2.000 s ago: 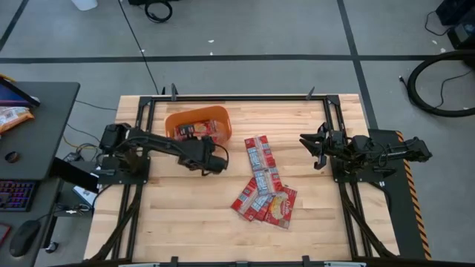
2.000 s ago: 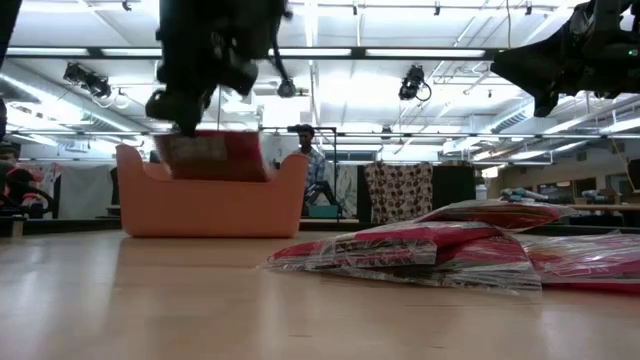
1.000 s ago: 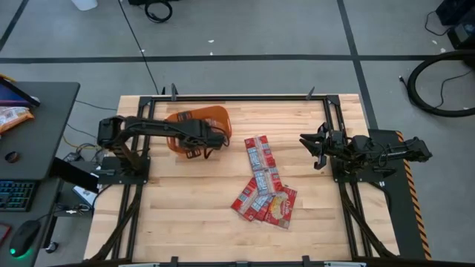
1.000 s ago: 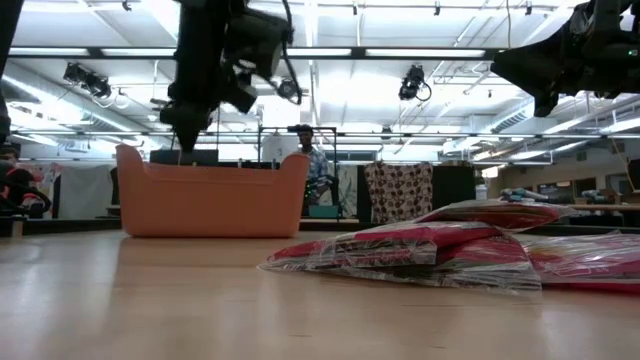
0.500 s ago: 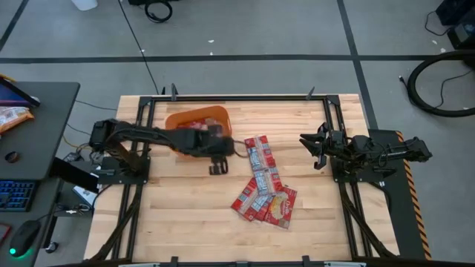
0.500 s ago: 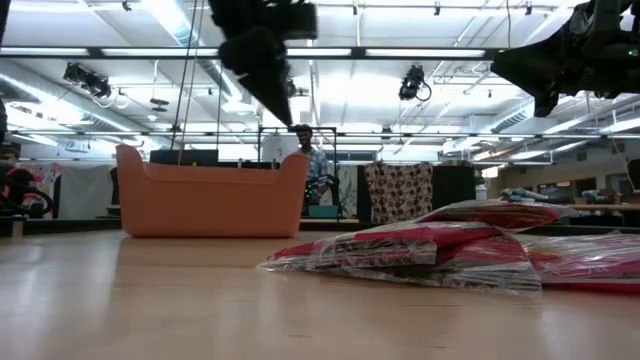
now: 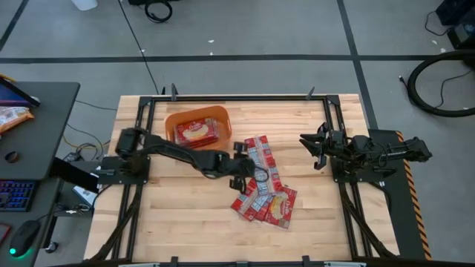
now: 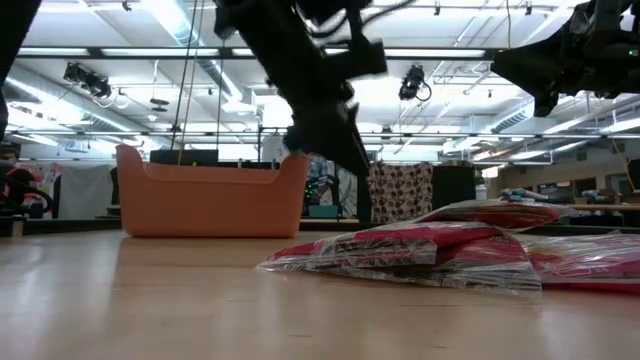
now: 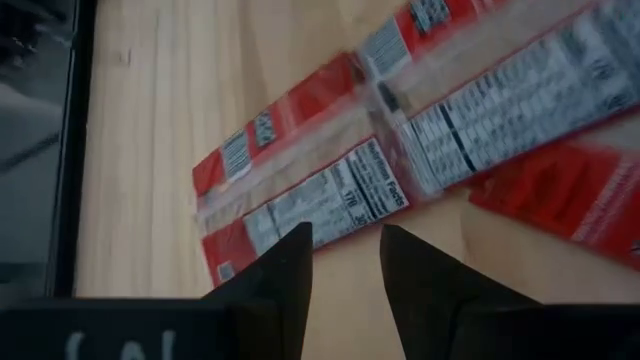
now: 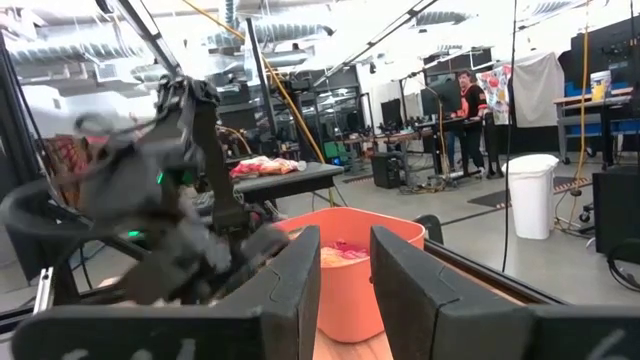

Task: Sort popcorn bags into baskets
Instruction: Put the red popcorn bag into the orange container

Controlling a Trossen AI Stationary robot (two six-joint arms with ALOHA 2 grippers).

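Note:
Several red popcorn bags [image 7: 264, 182] lie flat and partly overlapping on the wooden table, right of centre; the low view shows them as a low heap [image 8: 420, 250]. More bags lie inside the orange basket [image 7: 172, 121], which stands at the far left-centre [image 8: 210, 195]. My left gripper [image 7: 256, 172] hangs open just above the loose bags, and its wrist view shows a bag's printed back [image 9: 330, 195] under the fingers [image 9: 290, 275]. My right gripper [image 7: 318, 146] waits open at the table's right side, raised.
Black frame rails [image 7: 237, 97] run along the table's far edge and both sides. Bare wood lies near the front edge [image 7: 185, 222]. A desk with a keyboard [image 7: 15, 194] stands left of the table. A person [image 10: 468, 105] stands in the room beyond.
My left gripper has swung from above the basket toward the table's right and near edge and come down over the loose bags. The bag it held now lies in the basket. My right arm has kept still.

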